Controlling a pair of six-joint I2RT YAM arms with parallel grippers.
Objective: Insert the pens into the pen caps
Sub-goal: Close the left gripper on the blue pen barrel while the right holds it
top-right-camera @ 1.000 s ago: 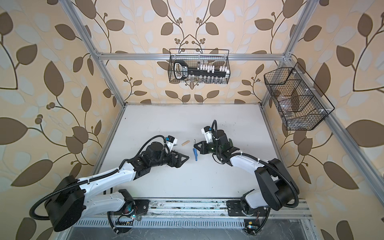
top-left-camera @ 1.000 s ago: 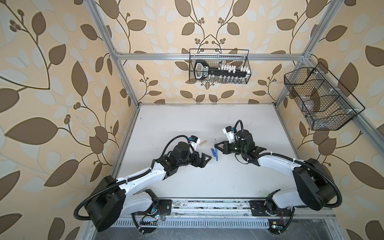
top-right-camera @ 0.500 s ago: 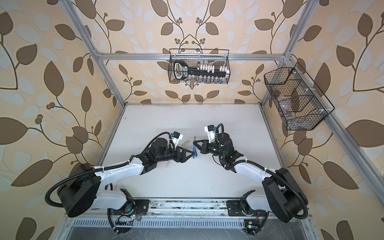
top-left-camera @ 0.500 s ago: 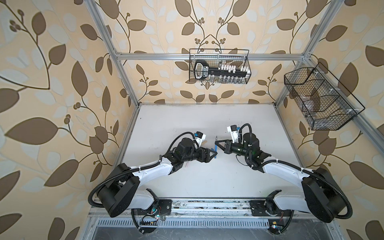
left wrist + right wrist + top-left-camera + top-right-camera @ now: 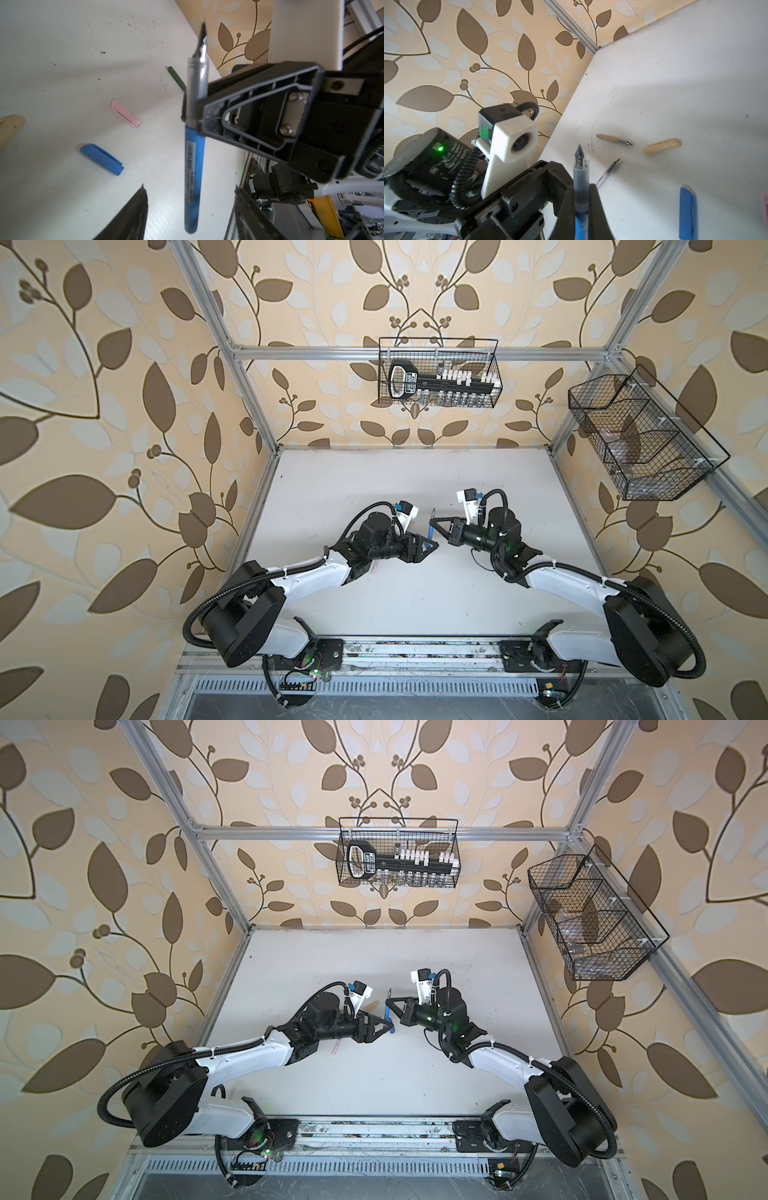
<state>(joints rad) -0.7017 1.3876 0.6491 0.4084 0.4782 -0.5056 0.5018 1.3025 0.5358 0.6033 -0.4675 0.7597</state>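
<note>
Blue pen (image 5: 194,166) hangs above the desk (image 5: 52,62), clamped at its grey grip in our right hand (image 5: 581,187). Our left hand (image 5: 190,191) has its jaws apart, flanking the barrel's far end. We see the blue cap (image 5: 101,159) lying on the desk nearby.

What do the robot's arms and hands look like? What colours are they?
The left arm and right arm have smooth white shells and chunky round black joints. A black ribbed cable loops along each. The left hand and right hand are black plastic with pointed, triangle-shaped fingers. A white camera block sits at each wrist, and a tiny green light glows on the left one.
</note>
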